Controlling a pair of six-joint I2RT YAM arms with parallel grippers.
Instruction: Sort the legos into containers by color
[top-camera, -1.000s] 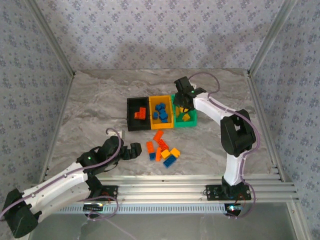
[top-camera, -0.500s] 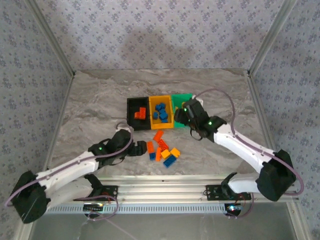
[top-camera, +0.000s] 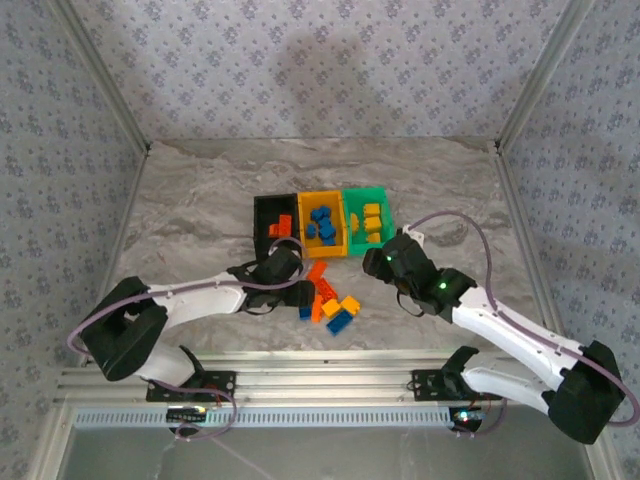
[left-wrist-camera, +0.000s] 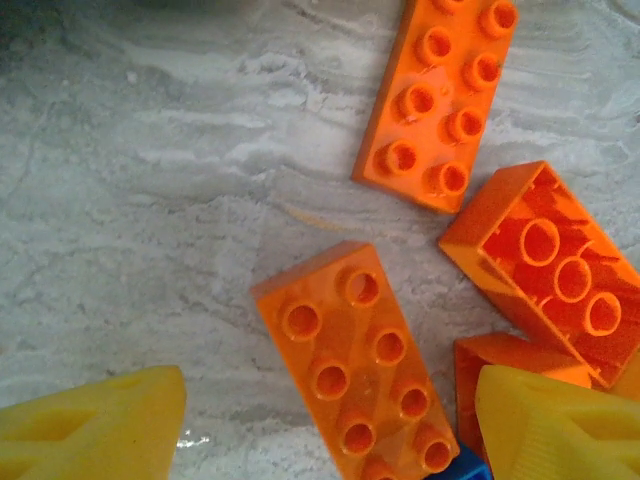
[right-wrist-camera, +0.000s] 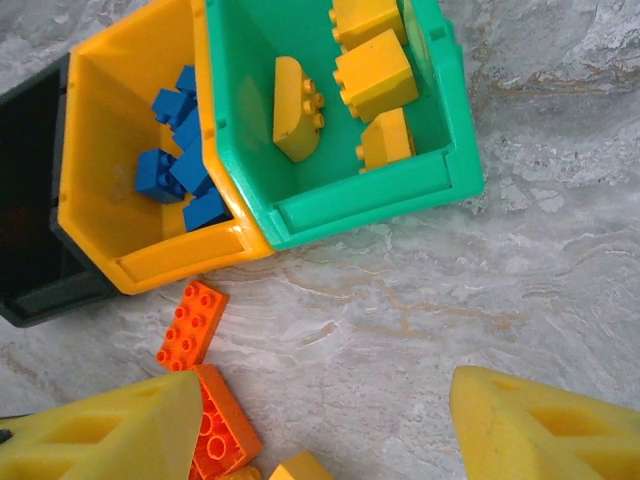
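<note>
Loose legos (top-camera: 330, 300) in orange, blue and yellow lie in a pile in front of the containers. My left gripper (top-camera: 300, 292) is at the pile's left side. In the left wrist view it (left-wrist-camera: 333, 410) is open, and its yellow fingers (left-wrist-camera: 95, 425) straddle a studded orange brick (left-wrist-camera: 355, 360) without touching it. Two more orange bricks (left-wrist-camera: 440, 95) lie beyond. My right gripper (top-camera: 378, 262) hovers just in front of the green bin. It (right-wrist-camera: 325, 420) is open over bare table, with an orange brick (right-wrist-camera: 215, 435) beside its left finger.
The three joined bins stand behind the pile. The black bin (top-camera: 260, 225) holds two orange-red bricks, the yellow-orange bin (top-camera: 322, 251) holds blue bricks, and the green bin (top-camera: 368, 193) holds yellow bricks (right-wrist-camera: 370, 75). Bare marble table lies to the right of the pile.
My left arm has swung right to the pile and its fingers have narrowed around the orange brick. My right arm has pulled back from over the green bin to the table in front of it.
</note>
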